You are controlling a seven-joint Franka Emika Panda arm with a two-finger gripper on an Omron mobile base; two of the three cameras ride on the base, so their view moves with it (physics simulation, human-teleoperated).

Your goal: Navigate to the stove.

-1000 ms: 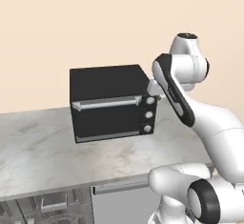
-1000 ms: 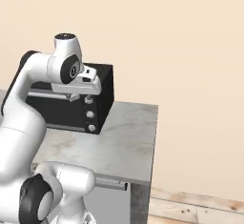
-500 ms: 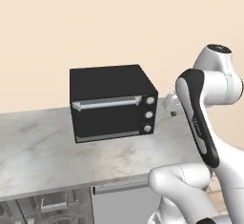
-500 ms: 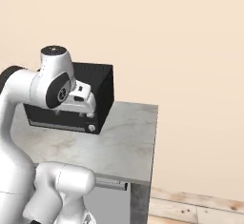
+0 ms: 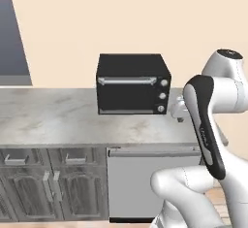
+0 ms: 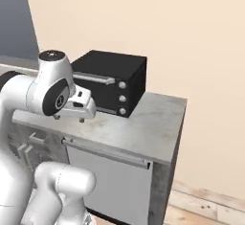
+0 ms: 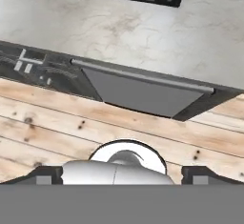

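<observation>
Counter (image 5: pixel 72 115) of grey marble lies ahead of me, and I take the black toaster oven (image 5: pixel 133 84) standing on it as my landmark. My gripper (image 6: pixel 72 108) hangs over the floor by my base, short of the counter and well away from that oven. My jaws stand apart: the hand view shows them at its lower edge with a wide gap between, and the right base view shows the finger tips separated. I carry nothing that I can see. Below the oven, set into the counter front, is a plain grey dishwasher panel (image 5: pixel 152 183) with a long bar handle; dark cabinet doors (image 5: pixel 29 186) adjoin it on the far side from the counter's open end. The stove is not to be found among these fittings, so I judge the drive unfinished and its direction unconfirmed. Risks, as I assess them: mistaking the small oven for the stove and stopping here; my outstretched hand clipping the oven's corner or knobs if the base moves closer while the arm remains extended; the base grazing the counter's end beyond the oven, since wooden floor (image 7: pixel 71 123) margin there looks modest.
</observation>
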